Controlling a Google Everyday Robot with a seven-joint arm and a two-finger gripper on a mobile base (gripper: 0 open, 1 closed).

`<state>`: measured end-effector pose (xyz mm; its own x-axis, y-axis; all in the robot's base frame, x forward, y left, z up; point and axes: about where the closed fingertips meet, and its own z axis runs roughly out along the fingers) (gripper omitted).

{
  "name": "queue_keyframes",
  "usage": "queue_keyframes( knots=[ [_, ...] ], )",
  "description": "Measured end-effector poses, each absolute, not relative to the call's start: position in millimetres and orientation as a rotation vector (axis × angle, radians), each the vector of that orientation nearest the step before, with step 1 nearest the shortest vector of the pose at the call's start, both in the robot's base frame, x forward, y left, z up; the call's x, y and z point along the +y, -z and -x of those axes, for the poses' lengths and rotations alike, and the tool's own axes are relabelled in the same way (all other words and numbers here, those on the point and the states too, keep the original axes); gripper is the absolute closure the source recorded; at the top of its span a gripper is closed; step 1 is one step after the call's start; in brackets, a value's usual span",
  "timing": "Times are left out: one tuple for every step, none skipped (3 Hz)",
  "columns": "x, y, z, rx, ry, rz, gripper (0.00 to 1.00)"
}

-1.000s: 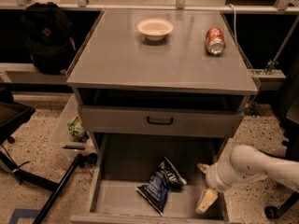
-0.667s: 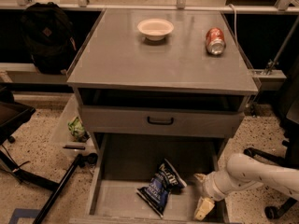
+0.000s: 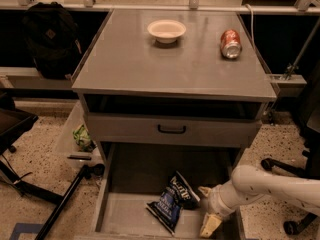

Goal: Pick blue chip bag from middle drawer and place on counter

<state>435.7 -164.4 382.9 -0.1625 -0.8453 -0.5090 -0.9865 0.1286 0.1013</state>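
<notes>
Approach step: gripper [image 3: 206,209] sits low in the open middle drawer [image 3: 125,215], just right of the blue chip bag [image 3: 172,202], jaws spread, nothing held. I'd come in sideways onto the bag's near edge and pinch a crinkle, staying off the drawer wall. Only the bag shows in the drawer. The counter [image 3: 150,69] carries a bowl [image 3: 166,30] and a can [image 3: 230,43].

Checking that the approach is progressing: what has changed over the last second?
The gripper, fingers spread, moved left and slightly down in the picture, closing on the crinkly dark-blue chip bag in the open grey metal middle drawer. It grips nothing yet. The bag, white bowl and red soda can on the grey counter stayed put.
</notes>
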Motion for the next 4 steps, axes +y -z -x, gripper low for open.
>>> queue_keyframes(
  knots=[
    [-140,-385,-429,2.023,-0.595,1.855,0.00],
    [-140,-385,-429,2.023,-0.595,1.855,0.00],
    [-112,-396,-464,1.922,-0.632,1.911,0.00],
    [-112,-396,-464,1.921,-0.633,1.911,0.00]
  ],
)
